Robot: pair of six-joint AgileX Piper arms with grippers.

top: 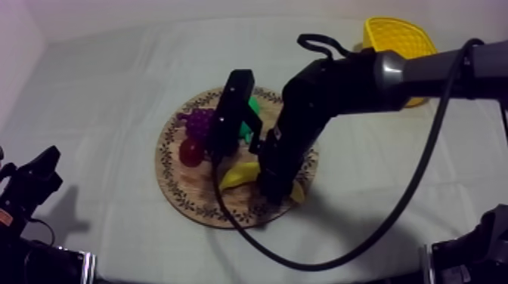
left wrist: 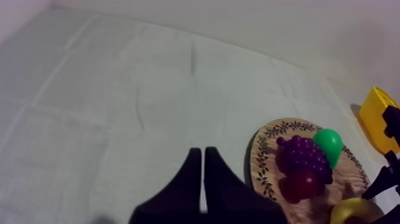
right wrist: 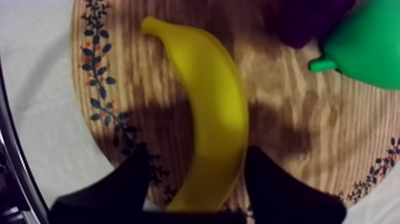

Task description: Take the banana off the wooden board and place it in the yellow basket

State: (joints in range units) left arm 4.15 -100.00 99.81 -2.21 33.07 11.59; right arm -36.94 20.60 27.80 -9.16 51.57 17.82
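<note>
Right end effector (top: 274,187) low over banana (top: 238,175) on wooden board (top: 189,200); yellow basket (top: 393,34) far right.

The table (top: 98,98) is covered with a creased grey-white cloth. Two things lie directly on it. The round wooden board (top: 175,185) with its patterned rim sits straight beneath the right gripper (top: 274,189). The yellow basket (top: 394,34) stands well apart from that gripper, beyond its arm.

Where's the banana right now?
The banana lies on the wooden board, on its near side in the top view, close to the small red fruit. The right gripper is open astride it.
</note>
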